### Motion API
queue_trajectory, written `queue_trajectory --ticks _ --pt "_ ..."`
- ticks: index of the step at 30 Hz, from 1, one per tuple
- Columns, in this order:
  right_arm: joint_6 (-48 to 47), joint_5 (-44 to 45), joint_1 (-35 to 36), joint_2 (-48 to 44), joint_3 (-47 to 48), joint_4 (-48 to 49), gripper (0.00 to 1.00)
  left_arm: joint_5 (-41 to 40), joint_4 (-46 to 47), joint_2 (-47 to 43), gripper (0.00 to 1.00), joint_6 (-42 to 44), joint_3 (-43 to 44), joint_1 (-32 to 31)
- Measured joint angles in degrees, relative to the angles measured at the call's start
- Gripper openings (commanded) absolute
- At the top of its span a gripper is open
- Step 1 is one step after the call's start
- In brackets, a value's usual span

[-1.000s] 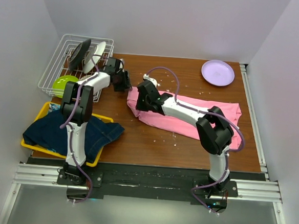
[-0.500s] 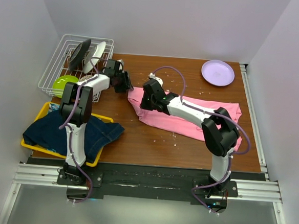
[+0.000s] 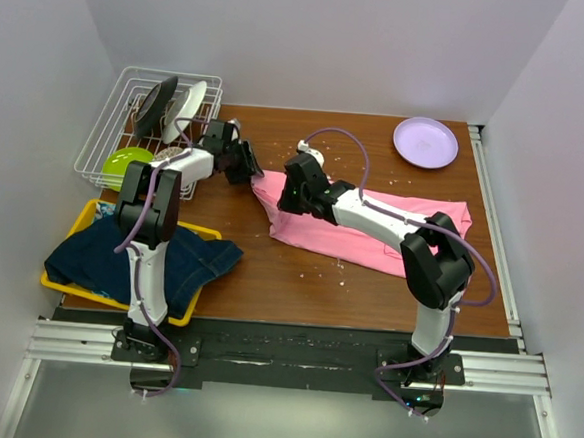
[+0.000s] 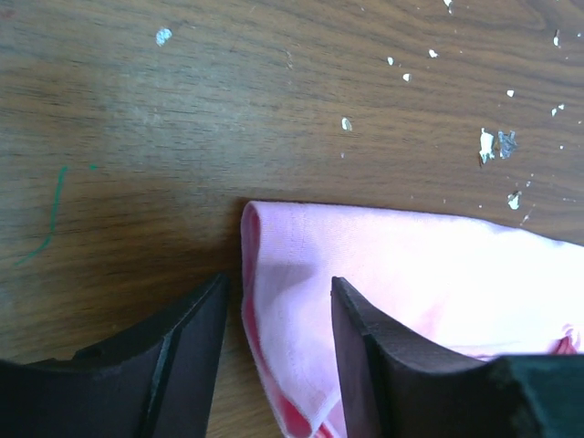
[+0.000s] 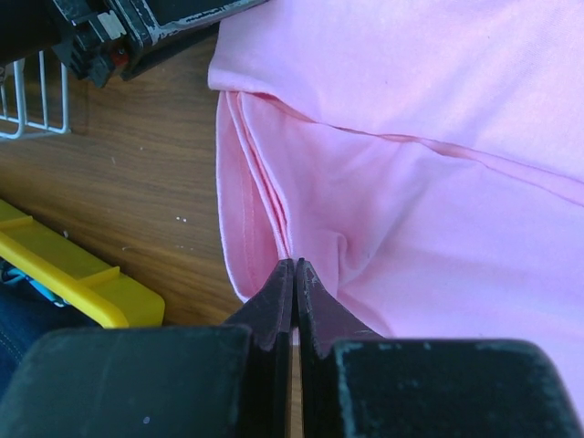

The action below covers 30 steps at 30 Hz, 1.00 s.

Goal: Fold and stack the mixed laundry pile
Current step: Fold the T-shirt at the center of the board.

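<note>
The right gripper has its jaws pressed fully together. Its tips sit at a small pucker in the pink T-shirt, pinching a fold just inside the shirt's left end. The left gripper stands half spread, holding nothing. One finger is on bare wood and the other over the cloth, so the shirt's rounded far-left corner lies in the gap between them.

The shirt is soft, plain pink and folded into a long band. Doubled hems show as layered edges at its left end, and a seam runs diagonally across it. Its left end is lifted by the right gripper and the rest lies flat on the brown wooden table, stretching from the two grippers at centre towards the right edge, partly under the right arm.

The dark blue denim jacket is heaped in the yellow tray at the near left, well apart from both grippers, with one part spilling over the tray's rim onto the table. A sliver of turquoise cloth shows beside it in the tray.

In count there are one pink shirt, one denim jacket and one tray. There is also one wire rack at the far left holding two upright dishes, one green bowl, and one lilac plate at the far right. White crumbs are scattered over the wood.
</note>
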Motion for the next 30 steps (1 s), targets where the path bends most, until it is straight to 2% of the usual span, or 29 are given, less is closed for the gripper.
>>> queue_trajectory --ticks 8,9,11,12,15,19,25,30 --pt "0.0 0.0 0.0 0.0 -0.5 0.0 0.0 0.3 0.9 -0.1 0.33 -1.6 -1.0 0.0" --pt "0.0 0.0 0.0 0.0 -0.7 0.1 0.0 0.2 0.8 -0.1 0.25 -1.6 -1.0 0.0" --pt "0.0 -0.1 0.0 0.0 -0.8 0.2 0.0 -0.3 0.5 -0.1 0.2 -1.7 -1.0 0.0" --pt "0.0 -0.2 0.1 0.0 -0.8 0.3 0.0 -0.7 0.3 -0.1 0.11 -1.4 -1.0 0.0" --pt "0.5 -1.2 0.4 0.0 -0.8 1.4 0.0 -2.6 -0.2 -0.1 0.0 -0.9 -0.8 0.0" --pt "1.4 -1.7 2.6 0.7 0.2 2.4 0.0 -5.7 -0.8 -0.1 0.0 0.9 0.7 -0.4" --pt "3.0 -3.0 8.1 7.3 6.8 5.2 0.0 -11.5 -2.3 -0.1 0.0 5.9 4.0 -0.7" --pt "4.0 -3.1 9.9 11.6 10.5 6.0 0.0 -15.4 -3.5 -0.1 0.0 9.9 4.0 -0.6"
